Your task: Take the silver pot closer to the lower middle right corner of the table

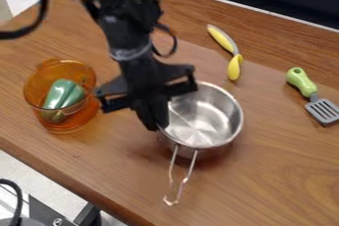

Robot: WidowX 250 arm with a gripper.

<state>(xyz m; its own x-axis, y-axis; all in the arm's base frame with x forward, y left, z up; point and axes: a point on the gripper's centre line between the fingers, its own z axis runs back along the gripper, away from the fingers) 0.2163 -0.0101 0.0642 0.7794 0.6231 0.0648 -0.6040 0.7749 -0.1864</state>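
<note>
- Silver pot [206,116] sits upright on the wooden table [278,170], just right of the middle of the view and slightly below it.
- Its wire handle [173,183] sticks out toward the table's near edge.
- Black arm [122,22] comes down from the top left, and the gripper [157,127] is at the pot's left rim, its fingers closed on it.
- Over on the left there's a see-through orange bowl [83,118], apart from the pot, with something green [63,93] inside.
- Behind the pot, I see a yellow and grey utensil [225,41] lying on the table.
- Off by the right edge of the view lies a spatula [322,110], green-handled with a grey slotted head, well apart from the pot.
</note>
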